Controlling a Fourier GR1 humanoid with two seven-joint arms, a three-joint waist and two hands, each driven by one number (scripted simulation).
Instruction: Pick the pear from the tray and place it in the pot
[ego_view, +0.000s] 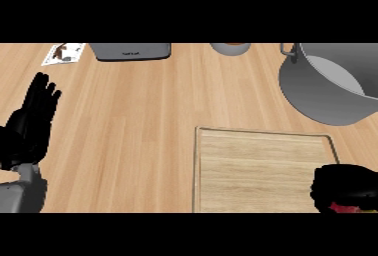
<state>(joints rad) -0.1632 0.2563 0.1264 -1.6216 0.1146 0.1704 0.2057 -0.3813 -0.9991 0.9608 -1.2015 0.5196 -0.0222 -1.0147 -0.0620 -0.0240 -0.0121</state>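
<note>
Down at the lower right corner, the black right hand (348, 181) sits over the near right end of the light wooden rectangular tray (196, 170) with its thin grey rim. Its fingers (323, 194) are curled in tight, clenched round the reddish-yellow pear (342, 207). Only a small patch of red and yellow peeks out beneath them at the view's lower edge; the rest of the fruit is hidden by the hand, and whether it rests on the tray's board or hangs just above it cannot be told. Up at the top right stands the large round grey metal pot (314, 102), mouth open, on the pale wooden tabletop (148, 125), well apart from the hand and beyond the tray's far right corner. Over on the left, the black left hand (31, 122) rests near the edge, fingers straight and pointing up, holding nothing. Along the far edge sit a dark grey boxy appliance (131, 51), a small round grey cup (229, 48) and a white printed card (63, 53) lying flat at a slant.
</note>
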